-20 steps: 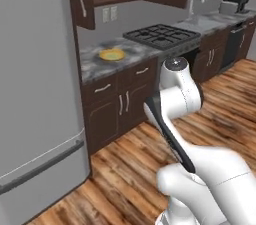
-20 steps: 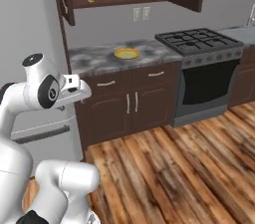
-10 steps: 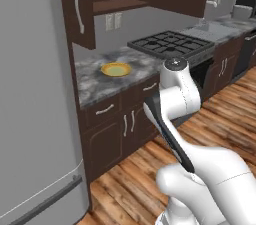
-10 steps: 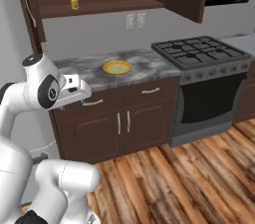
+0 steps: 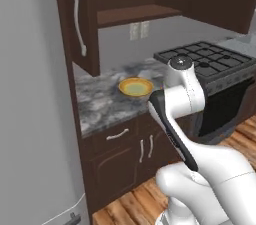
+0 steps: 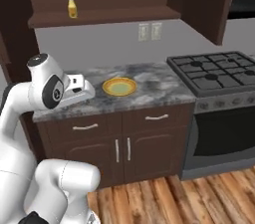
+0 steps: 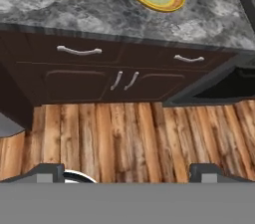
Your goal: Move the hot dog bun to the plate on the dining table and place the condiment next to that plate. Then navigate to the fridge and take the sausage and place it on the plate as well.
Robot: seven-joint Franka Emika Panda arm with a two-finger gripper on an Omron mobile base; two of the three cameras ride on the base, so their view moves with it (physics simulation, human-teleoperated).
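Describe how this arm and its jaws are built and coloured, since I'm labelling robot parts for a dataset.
The arm is glossy white with rounded, bulbous links; a dark grey band runs along one link, and the joints carry dark round caps. In the right base view a white boxy hand with a small dark patch caps the wrist. The gripper ends in two small dark grey fingertips. No cables or lettering are visible.

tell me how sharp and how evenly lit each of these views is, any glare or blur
Left base view: soft and slightly blurred, flat light, no glare; the yellow bowl sits in even light below a dark upper cabinet. Right base view: similarly soft, the small bottle on the shelf too blurry for detail. Hand view: sharpest, wood floor grain crisp, faint pale sheen on the marble counter.
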